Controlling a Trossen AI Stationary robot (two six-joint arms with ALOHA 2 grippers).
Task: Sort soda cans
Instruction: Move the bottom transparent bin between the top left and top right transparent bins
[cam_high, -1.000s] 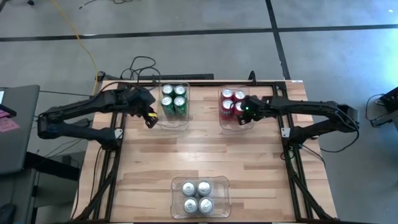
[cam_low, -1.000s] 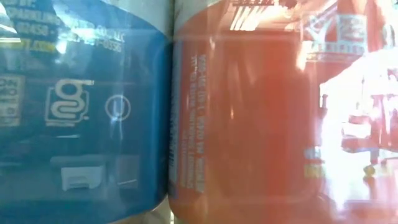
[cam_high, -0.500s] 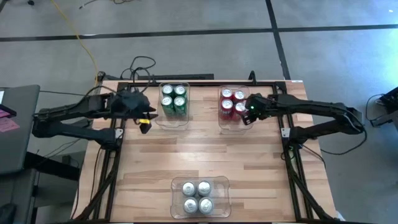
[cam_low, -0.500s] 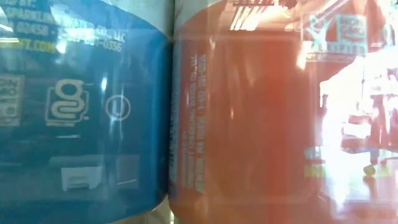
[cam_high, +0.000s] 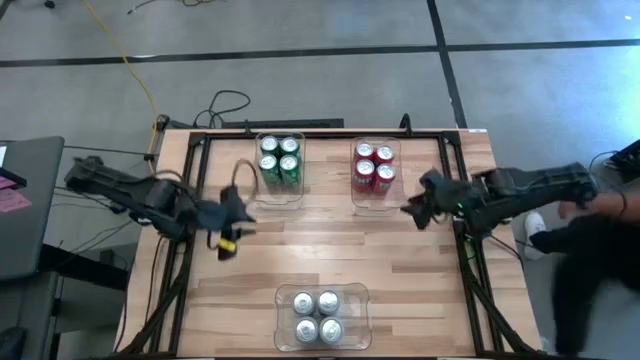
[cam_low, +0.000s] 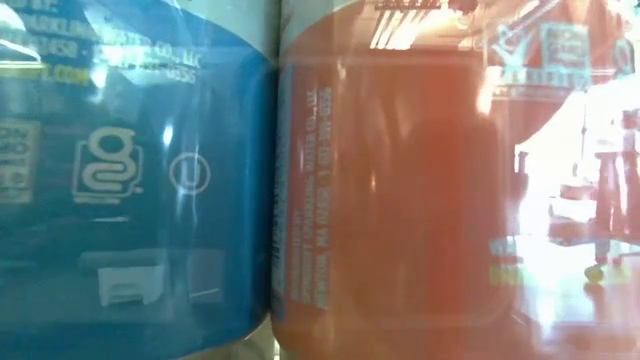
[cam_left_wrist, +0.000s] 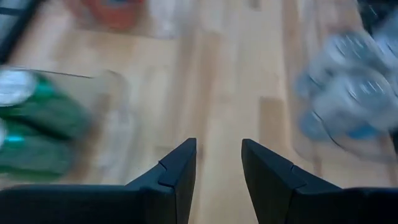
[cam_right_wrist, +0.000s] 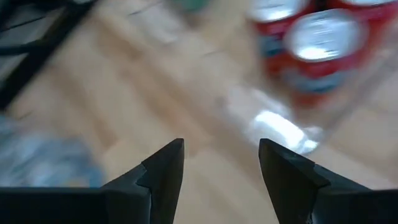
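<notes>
The surface (cam_high: 330, 250) is pale butcher-block wood in long glued strips, framed by dark metal rails, and it stands on a grey concrete floor (cam_high: 300, 30) crossed by dark seam lines. A yellow cable (cam_high: 130, 60) trails over the floor, and black cords (cam_high: 225, 105) coil just behind the far edge. At the right edge a person (cam_high: 590, 250) in dark clothing is partly in sight.

Three clear, thin-walled plastic bins sit on the wood. The far left bin (cam_high: 280, 190) holds four green cans (cam_high: 279, 157), the far right bin (cam_high: 375, 200) four red cans (cam_high: 374, 166), and the near bin (cam_high: 322, 290) four silver cans (cam_high: 316, 315). All the cans are squat cylinders with bright round tops, upright and packed two by two.

The left hand (cam_high: 228, 240) hangs over the left side of the wood, fingers parted and holding nothing. The right hand (cam_high: 412, 210) hovers beside the red bin, fingers likewise spread and empty.
</notes>
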